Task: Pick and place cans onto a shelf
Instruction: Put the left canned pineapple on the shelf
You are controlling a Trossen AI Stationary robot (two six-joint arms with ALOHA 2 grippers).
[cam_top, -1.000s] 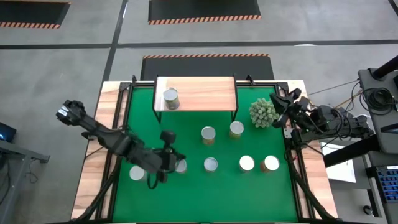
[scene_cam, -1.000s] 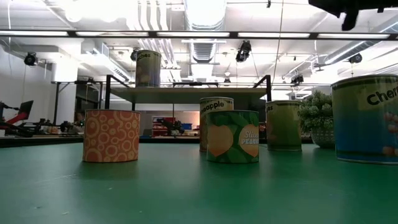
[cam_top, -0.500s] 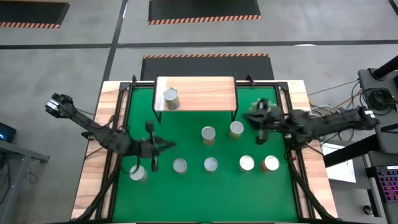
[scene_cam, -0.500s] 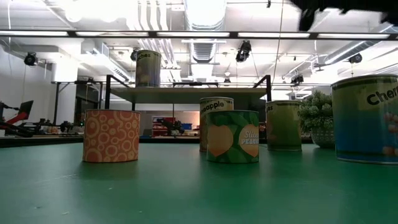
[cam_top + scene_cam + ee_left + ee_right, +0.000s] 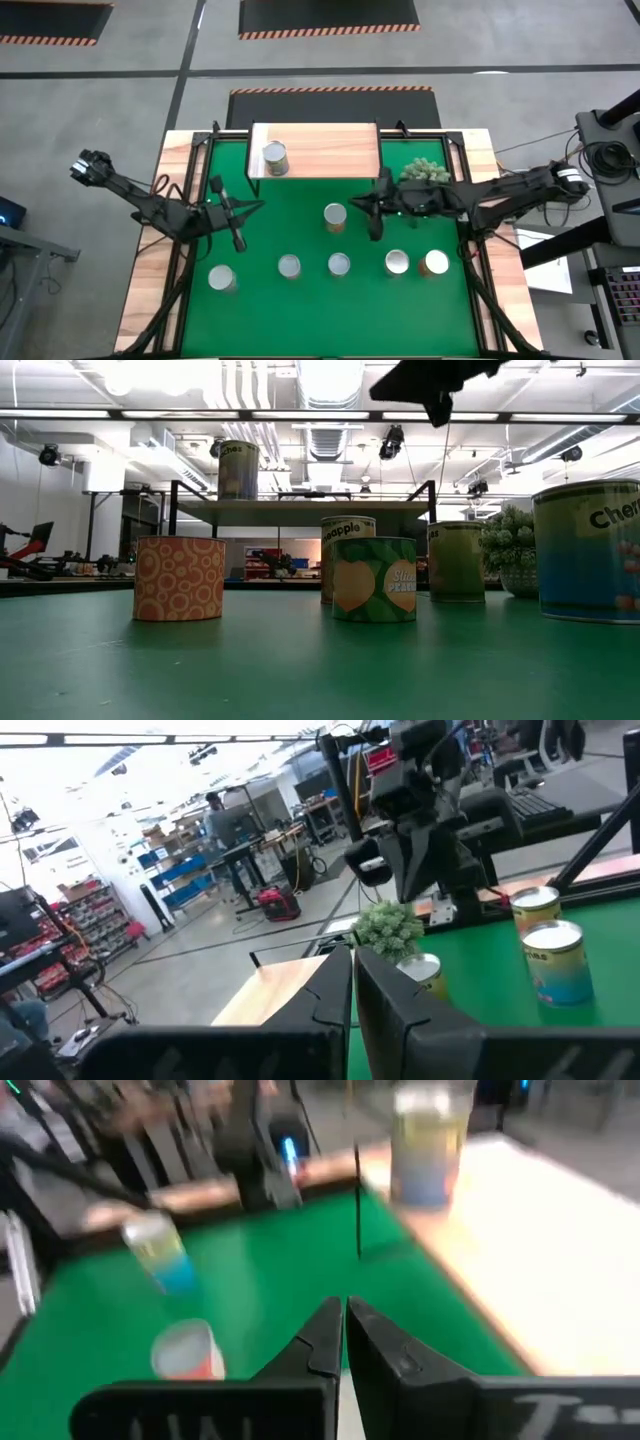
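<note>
One can stands upright on the light-wood shelf at the far side of the mat; it also shows in the low view. Several more cans stand on the green mat, among them one at mid table and a near row. My left gripper is shut and empty above the mat's left part, its fingers together in the left wrist view. My right gripper is shut and empty above mid table, right of the middle can; it also shows in the right wrist view.
A spiky pale-green plant stands at the far right of the mat, beside my right arm. The mat has a black frame and wooden borders. In the low view, cans stand in front of the shelf's black legs.
My left gripper has risen from the near-left cans and gone toward the table's far-left side. My right gripper has swung from the right edge by the plant toward the table's middle, high above the cans. No can has moved.
</note>
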